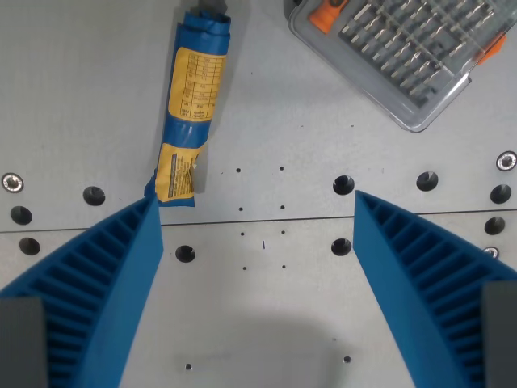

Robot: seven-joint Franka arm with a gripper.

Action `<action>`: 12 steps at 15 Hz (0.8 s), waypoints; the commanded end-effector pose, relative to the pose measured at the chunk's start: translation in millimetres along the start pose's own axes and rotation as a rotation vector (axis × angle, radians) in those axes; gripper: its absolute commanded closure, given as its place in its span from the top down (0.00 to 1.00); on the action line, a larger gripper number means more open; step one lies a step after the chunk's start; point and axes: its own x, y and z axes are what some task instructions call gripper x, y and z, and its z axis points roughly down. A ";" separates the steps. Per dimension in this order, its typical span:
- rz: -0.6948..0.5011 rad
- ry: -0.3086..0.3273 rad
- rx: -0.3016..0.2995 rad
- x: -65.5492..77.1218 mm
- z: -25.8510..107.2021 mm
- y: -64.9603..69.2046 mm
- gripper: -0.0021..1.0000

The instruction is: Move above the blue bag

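Observation:
The blue bag is a rolled-up blue packet with yellow labels, lying lengthwise on the grey table in the wrist view's upper left. Its lower end reaches the tip of my left finger. My gripper is open, its two blue ribbed fingers spread wide with only bare table between them. The bag lies up and to the left of the gap between the fingers.
A clear plastic case of screwdriver bits with orange parts sits at the upper right. The grey metal table has rows of holes and bolts, and a seam runs across it near the fingertips.

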 end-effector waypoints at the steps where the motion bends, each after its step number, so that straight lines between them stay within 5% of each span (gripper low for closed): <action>1: 0.000 0.006 0.000 0.1 -2.2 0.0 1.00; 12: 0.045 0.014 0.002 0.0 4.4 -2.3 1.00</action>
